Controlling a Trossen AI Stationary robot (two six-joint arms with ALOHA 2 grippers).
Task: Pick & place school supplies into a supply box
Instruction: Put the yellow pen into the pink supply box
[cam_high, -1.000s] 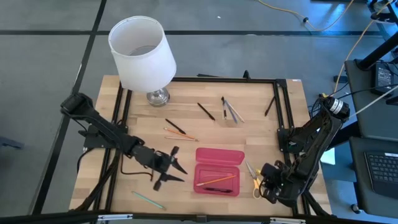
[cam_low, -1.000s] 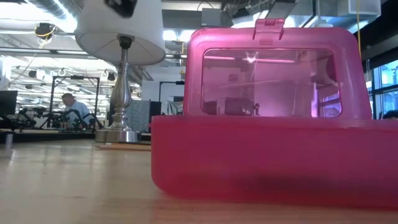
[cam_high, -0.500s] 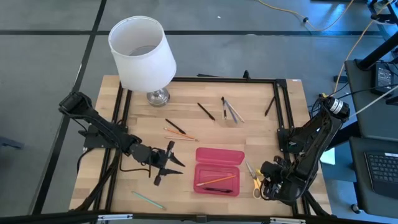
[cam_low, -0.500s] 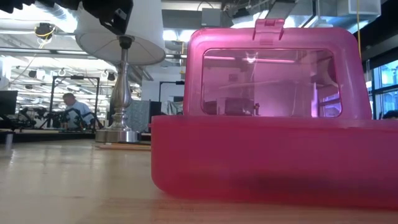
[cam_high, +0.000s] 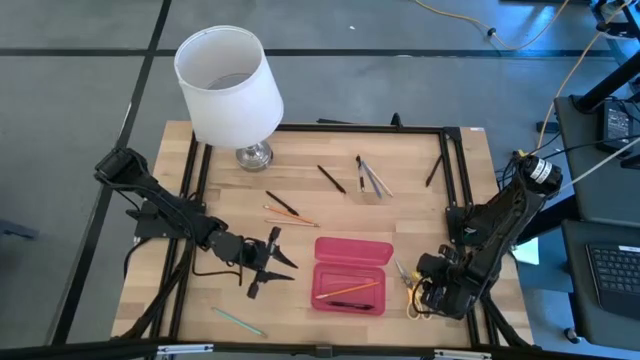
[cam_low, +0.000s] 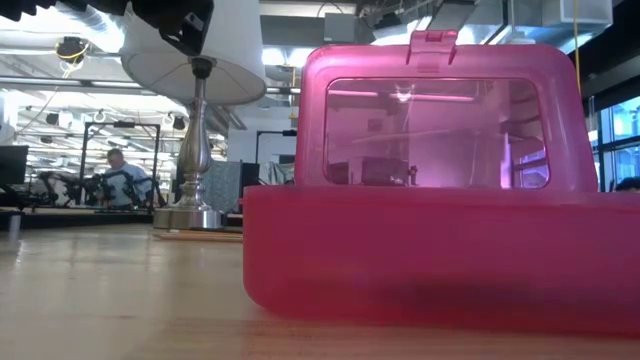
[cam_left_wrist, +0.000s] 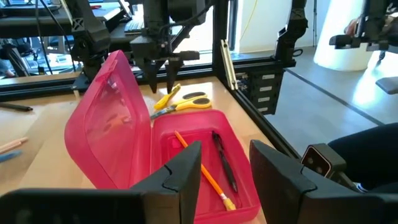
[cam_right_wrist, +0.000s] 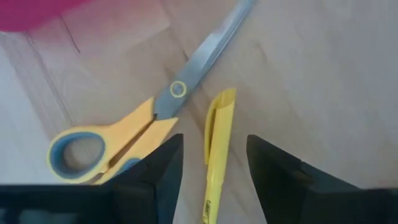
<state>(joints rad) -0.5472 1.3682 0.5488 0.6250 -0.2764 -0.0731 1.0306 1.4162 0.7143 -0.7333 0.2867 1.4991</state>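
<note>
Inside pink supply box (cam_high: 352, 272): two pens (cam_left_wrist: 211, 168); outside, one scissors (cam_right_wrist: 143, 118).

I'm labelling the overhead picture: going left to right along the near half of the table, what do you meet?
Teal pencil → left end effector → supply box → scissors → right end effector, open above a yellow pen.

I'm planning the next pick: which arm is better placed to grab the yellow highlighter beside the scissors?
The right. Its gripper hangs open directly over the yellow highlighter, beside the scissors, right of the pink case. The left gripper sits open on the case's far side.
</note>
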